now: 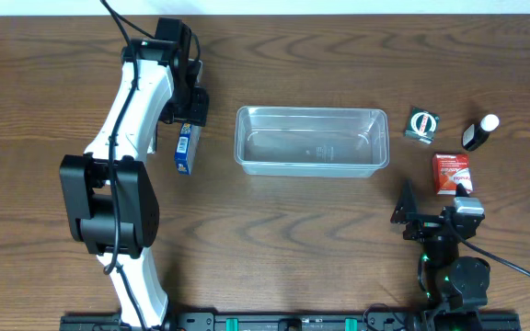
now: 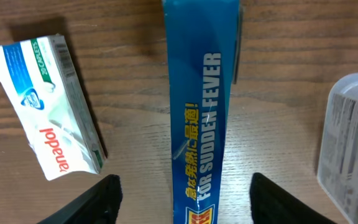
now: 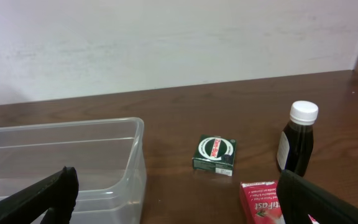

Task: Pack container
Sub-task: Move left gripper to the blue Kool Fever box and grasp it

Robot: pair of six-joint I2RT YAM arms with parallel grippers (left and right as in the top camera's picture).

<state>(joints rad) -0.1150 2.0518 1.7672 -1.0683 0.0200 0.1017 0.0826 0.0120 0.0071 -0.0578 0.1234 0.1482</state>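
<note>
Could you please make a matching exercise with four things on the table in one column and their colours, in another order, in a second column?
Things:
1. container
2. bottle
3. long box left of the container
4. small square box

Colours:
a. green
b. clear
c. blue
d. dark, with a white cap

Pairs: 1-b, 2-d, 3-c, 4-a

even, soft light; short shadow beside the blue box [image 2: 204, 112]; faint glare on the container [image 1: 311, 110] rim; all views sharp
</note>
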